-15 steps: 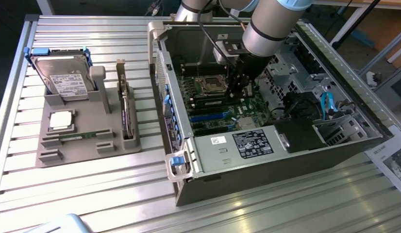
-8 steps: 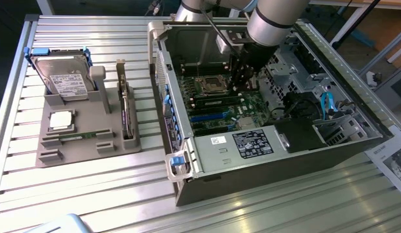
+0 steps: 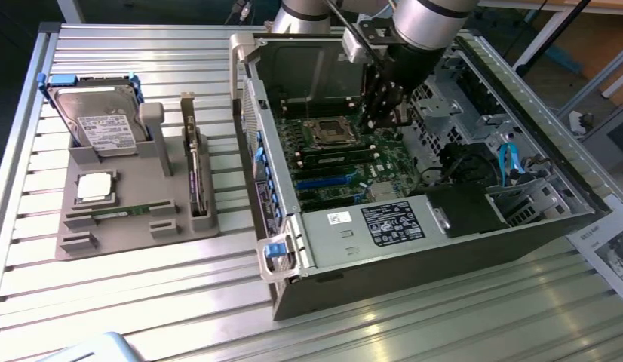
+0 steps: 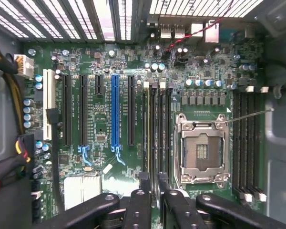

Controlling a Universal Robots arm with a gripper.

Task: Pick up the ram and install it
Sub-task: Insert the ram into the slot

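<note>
Ram (image 3: pixel 122 213) on edge in grey tray (image 3: pixel 140 179), exterior view's left, long axis running left-right there. Gripper (image 3: pixel 385 119) well apart, over memory slots (image 4: pixel 158 129) inside case (image 3: pixel 492 234). Open or closed: open.

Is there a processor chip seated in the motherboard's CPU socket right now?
No, the CPU socket shows its bare contact field in the middle, with no chip seated in it.
</note>
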